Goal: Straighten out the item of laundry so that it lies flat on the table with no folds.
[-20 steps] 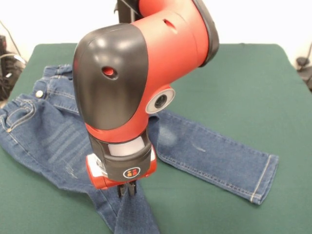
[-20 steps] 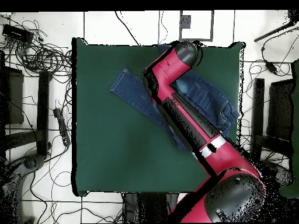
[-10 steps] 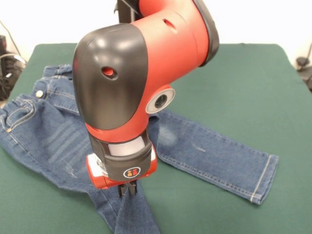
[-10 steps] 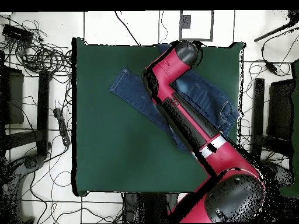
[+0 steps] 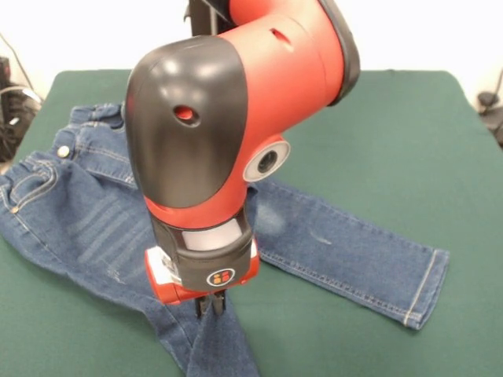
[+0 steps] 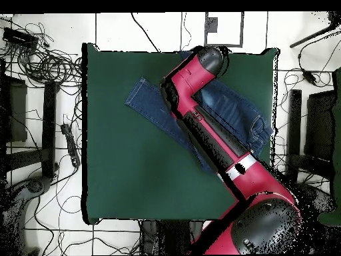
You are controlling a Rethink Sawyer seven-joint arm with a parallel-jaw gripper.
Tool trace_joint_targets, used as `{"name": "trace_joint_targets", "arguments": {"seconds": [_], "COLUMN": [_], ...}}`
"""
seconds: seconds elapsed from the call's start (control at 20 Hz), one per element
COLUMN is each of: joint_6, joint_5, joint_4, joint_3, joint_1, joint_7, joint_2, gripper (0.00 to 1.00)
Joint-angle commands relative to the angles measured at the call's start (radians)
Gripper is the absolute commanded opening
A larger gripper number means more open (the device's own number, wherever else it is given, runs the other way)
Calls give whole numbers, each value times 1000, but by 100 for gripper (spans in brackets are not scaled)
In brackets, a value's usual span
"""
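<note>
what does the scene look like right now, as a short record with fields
item: jeans, blue denim, button visible near the waistband
table: dark green top
jeans layout: waist toward the front view's left, one leg stretched flat toward the right, cuff at; the other leg runs off the bottom edge of the front view
folds: fabric bunched where the lower leg starts, not flat yet
end effector: tips close together, down on the lower leg's denim
arm: red and black, covers the jeans' middle in both views
</note>
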Motion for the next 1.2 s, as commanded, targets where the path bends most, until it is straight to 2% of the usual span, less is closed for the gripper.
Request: {"name": "trace_joint_targets", "arguments": {"seconds": [0.05, 0.4, 0.7, 0.75, 1.2], "joint_6": [-60, -63, -7, -18, 7], "joint_5": [44, 34, -5, 21, -6], "joint_4": [-8, -12, 8, 12, 27], "joint_3": [-42, -46, -64, -44, -53], "joint_1": [104, 111, 30, 15, 10], "joint_7": [-66, -65, -241, -251, -239], "joint_2": [17, 21, 32, 34, 40], "gripper": [0, 0, 0, 100, 100]}}
